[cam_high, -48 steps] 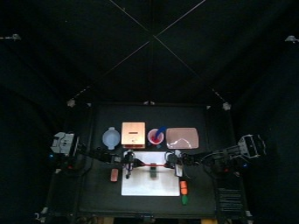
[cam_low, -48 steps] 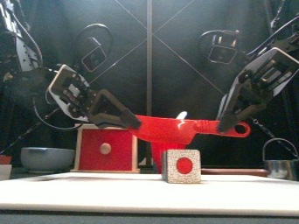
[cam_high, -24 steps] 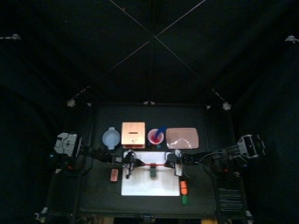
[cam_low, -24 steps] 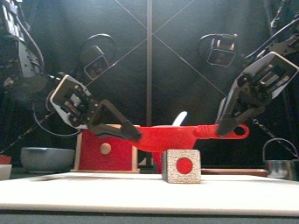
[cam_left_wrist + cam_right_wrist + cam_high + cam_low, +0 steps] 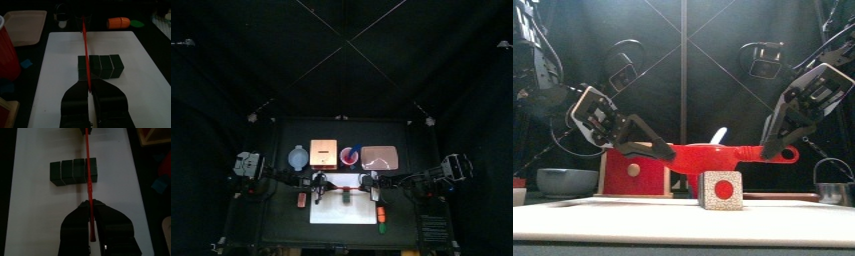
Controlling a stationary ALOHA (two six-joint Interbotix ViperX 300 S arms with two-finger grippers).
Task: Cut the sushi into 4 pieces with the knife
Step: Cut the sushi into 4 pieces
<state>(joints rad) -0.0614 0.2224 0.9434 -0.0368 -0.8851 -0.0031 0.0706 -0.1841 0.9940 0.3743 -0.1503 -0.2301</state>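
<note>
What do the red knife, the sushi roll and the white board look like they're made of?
Red knife: likely moulded plastic, since it is one uniform red.
Sushi roll: plastic or wood blocks, with matte dark green sides and a speckled white end with a red dot.
White board: smooth matte white, perhaps plastic.

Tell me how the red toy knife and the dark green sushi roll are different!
The red toy knife is long and thin; the dark green sushi roll is short and chunky. The knife is gripped at each end by the left gripper and right gripper; the roll lies on the white cutting board. The knife is one piece; the roll shows four blocks side by side. Both are toys.
</note>
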